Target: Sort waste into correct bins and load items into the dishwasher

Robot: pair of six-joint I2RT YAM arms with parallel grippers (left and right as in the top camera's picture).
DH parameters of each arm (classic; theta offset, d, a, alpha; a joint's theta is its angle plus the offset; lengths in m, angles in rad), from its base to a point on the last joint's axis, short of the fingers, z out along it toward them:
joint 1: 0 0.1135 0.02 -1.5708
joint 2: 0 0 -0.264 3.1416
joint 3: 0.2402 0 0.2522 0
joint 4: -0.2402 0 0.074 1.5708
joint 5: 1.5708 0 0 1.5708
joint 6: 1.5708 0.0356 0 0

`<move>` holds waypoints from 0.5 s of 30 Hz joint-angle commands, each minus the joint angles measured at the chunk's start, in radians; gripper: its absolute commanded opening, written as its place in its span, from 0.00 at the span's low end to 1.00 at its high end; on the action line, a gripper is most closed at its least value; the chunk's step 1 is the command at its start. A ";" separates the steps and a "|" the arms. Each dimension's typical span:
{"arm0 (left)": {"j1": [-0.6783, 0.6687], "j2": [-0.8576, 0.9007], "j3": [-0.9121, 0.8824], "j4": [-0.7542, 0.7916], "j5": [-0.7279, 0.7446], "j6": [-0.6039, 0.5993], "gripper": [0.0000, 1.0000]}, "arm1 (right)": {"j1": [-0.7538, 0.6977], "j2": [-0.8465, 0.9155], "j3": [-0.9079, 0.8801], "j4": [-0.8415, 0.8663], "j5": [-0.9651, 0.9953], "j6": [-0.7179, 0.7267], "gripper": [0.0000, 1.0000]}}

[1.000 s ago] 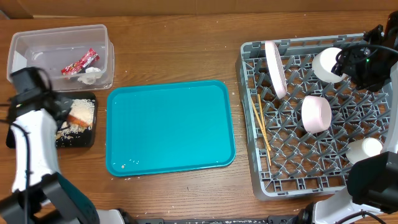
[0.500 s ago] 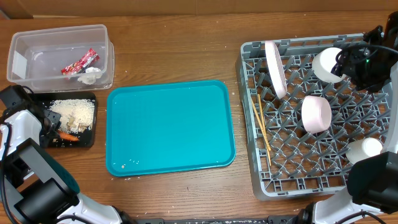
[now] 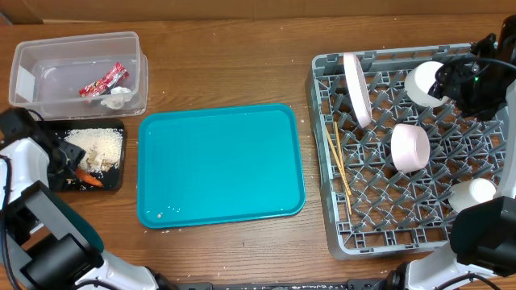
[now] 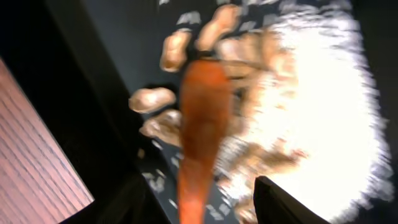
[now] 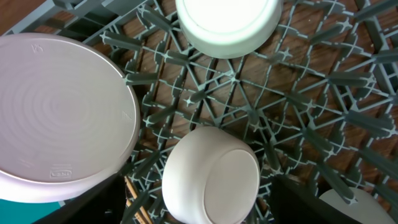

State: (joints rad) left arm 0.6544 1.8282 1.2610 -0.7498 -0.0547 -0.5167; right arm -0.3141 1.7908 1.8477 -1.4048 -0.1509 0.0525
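Two sorting stations flank the teal tray (image 3: 218, 161) in the overhead view. At nine o'clock of it sits the black tray (image 3: 121, 184), which takes food waste. Rice scraps (image 3: 97, 145) are heaped in its right half, and the carrot (image 4: 202, 106) lies near its six o'clock edge.

At ten o'clock stands the clear tub (image 3: 32, 48), which takes dry packaging: the red wrapper (image 3: 105, 79) and, just beside it, a pale crumpled lump, probably the foil ball (image 3: 118, 98).

At three o'clock is the dish rack (image 3: 387, 242).
- The plate (image 3: 355, 89) stands on edge between pegs, where it takes little room and can drain.
- Two bowls (image 3: 409, 147) are tipped on their sides.
- A cup (image 3: 472, 193) sits toward the rack's four o'clock corner.
- The chopsticks (image 3: 339, 165) lie flat along its nine o'clock side, presumably too thin for the pegs to prop.

The left gripper (image 4: 198, 186) hangs low over the black tray. In the blurred wrist view its jaws stand parted on either side of the carrot with dark tray showing in the gaps, so the carrot appears to lie loose and ungripped.

The right gripper (image 5: 198, 190) hovers over the rack near its one o'clock corner, jaws spread wide and empty.

Judged from this layout, sorting and loading look essentially finished. Only crumbs lie on the teal tray and the table (image 3: 226, 48).
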 commanded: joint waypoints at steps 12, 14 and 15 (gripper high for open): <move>-0.394 -0.294 0.132 -0.167 0.307 0.314 0.66 | 0.197 -0.013 0.020 0.058 -0.031 -0.003 0.91; -0.464 -0.295 0.132 -0.254 0.307 0.323 0.69 | 0.248 -0.013 0.020 0.060 -0.064 -0.005 0.92; -0.491 -0.294 0.131 -0.302 0.306 0.327 0.70 | 0.267 -0.013 0.020 0.056 -0.068 -0.010 0.93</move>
State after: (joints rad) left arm 0.2417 1.5425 1.3857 -0.9634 0.2264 -0.2646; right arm -0.1047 1.7908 1.8477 -1.3483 -0.1749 0.0517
